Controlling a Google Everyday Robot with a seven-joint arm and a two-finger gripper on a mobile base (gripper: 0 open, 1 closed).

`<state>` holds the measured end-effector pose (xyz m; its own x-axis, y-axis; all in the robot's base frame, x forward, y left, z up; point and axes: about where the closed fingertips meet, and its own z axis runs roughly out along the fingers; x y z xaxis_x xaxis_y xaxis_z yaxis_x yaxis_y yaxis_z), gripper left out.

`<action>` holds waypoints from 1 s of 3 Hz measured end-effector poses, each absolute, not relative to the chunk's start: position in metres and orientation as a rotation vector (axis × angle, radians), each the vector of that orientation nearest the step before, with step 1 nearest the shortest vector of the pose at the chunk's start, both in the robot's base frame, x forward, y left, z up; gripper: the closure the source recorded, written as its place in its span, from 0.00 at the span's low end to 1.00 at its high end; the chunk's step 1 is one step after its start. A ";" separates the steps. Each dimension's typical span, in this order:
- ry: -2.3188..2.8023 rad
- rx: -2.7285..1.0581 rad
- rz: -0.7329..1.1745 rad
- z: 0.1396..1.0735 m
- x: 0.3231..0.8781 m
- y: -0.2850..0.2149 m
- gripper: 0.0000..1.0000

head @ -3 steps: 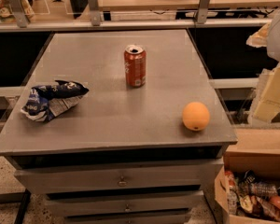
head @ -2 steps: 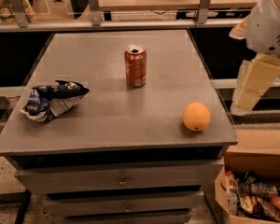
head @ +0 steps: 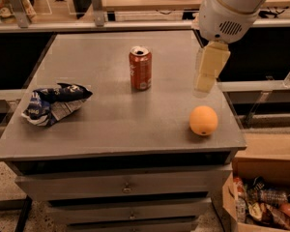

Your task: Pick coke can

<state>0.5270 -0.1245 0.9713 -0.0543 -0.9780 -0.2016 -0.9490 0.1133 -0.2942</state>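
Camera view crops arm (head: 232,8); gripper (head: 204,85) near coke can (head: 140,68)

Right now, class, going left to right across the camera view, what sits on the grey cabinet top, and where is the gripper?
Snack bag → coke can → orange. The gripper hangs right of the can, above the orange in the picture, so it shares the orange's place in the order.

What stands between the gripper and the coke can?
Nothing visible. The gripper hangs over the right side of the table in the camera view, near the orange. The coke can stands upright to its left, with only bare surface between them.
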 end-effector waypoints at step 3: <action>1.920 -1.958 0.022 0.931 0.590 -0.044 0.00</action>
